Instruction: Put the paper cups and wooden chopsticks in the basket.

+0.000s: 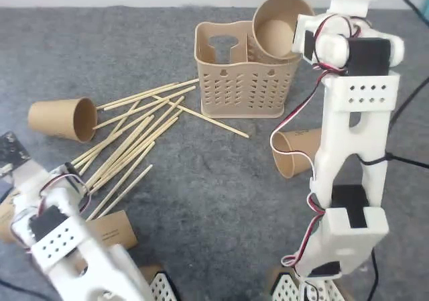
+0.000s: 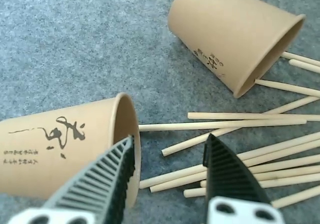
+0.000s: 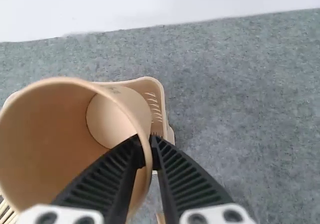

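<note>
Over the perforated basket [image 1: 244,90], right pincer [image 3: 145,143] tight on tapered paper cup [image 3: 50,134]; left pincer [image 2: 170,143] agape

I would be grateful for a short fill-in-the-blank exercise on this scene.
The right gripper is shut on the rim of a paper ____.
It holds this over the ____.
The left gripper has its jaws ____.
Scattered on the table lie the wooden ____.
Missing: cup; basket; open; chopsticks.
</note>
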Tool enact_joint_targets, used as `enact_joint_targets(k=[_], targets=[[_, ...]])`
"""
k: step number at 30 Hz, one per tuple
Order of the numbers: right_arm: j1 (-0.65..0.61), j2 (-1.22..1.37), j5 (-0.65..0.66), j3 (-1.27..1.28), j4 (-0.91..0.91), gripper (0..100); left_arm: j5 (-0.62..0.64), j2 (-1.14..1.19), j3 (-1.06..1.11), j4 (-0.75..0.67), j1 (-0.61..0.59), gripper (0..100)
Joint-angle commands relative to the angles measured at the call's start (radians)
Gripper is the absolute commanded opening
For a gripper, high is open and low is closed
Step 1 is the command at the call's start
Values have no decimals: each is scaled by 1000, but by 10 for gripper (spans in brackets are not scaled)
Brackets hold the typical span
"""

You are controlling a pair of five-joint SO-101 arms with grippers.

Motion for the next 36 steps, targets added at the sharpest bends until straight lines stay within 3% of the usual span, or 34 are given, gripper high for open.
enact_joint_targets(k=[1, 6, 11, 13, 21, 28, 32, 36], targets=[[-4, 12, -6, -37, -18, 10, 9, 6, -5, -31, -3, 213], [-7, 59, -12, -40, -16, 36, 8, 6, -5, -29, -3, 213], [-24, 13, -37, -58, -25, 227, 6, 6, -5, -28, -3, 213], [-19, -21, -58, -94, -18, 261, 5, 6, -5, -28, -3, 213], [4, -200, -60, -209, 217, 185, 9, 6, -5, -31, -3, 213], [120, -464, 57, 238, 209, 53, 11, 6, -16, -29, -6, 213], [186, -595, 149, 509, 206, 34, 11, 6, -47, -18, -11, 213], [222, -671, 261, 784, 163, 33, 5, 6, -128, 78, -12, 213]])
